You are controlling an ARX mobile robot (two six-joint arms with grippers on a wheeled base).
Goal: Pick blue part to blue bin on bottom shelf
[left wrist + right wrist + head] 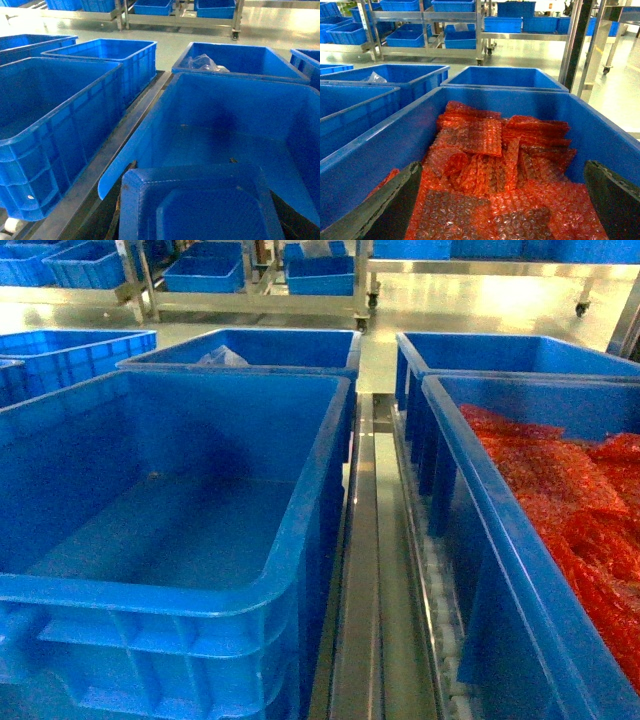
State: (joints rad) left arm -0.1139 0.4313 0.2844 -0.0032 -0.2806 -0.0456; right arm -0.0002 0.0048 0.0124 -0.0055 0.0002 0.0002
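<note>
The blue bin (180,490) sits empty at the rack's left; the crate (530,540) to its right holds red bubble wrap (490,195). The right gripper (500,200) hangs spread wide above the wrap. The left gripper is partly closed, holding the blue part.

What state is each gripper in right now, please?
Left gripper: partly closed, holding a blue object.
Right gripper: open, holding nothing, above the red bubble wrap.

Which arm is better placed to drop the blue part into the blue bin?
Left, probably. Its wrist view shows the blue part between its fingers, over the empty blue bin. The right gripper hangs open over red bubble wrap.
</note>
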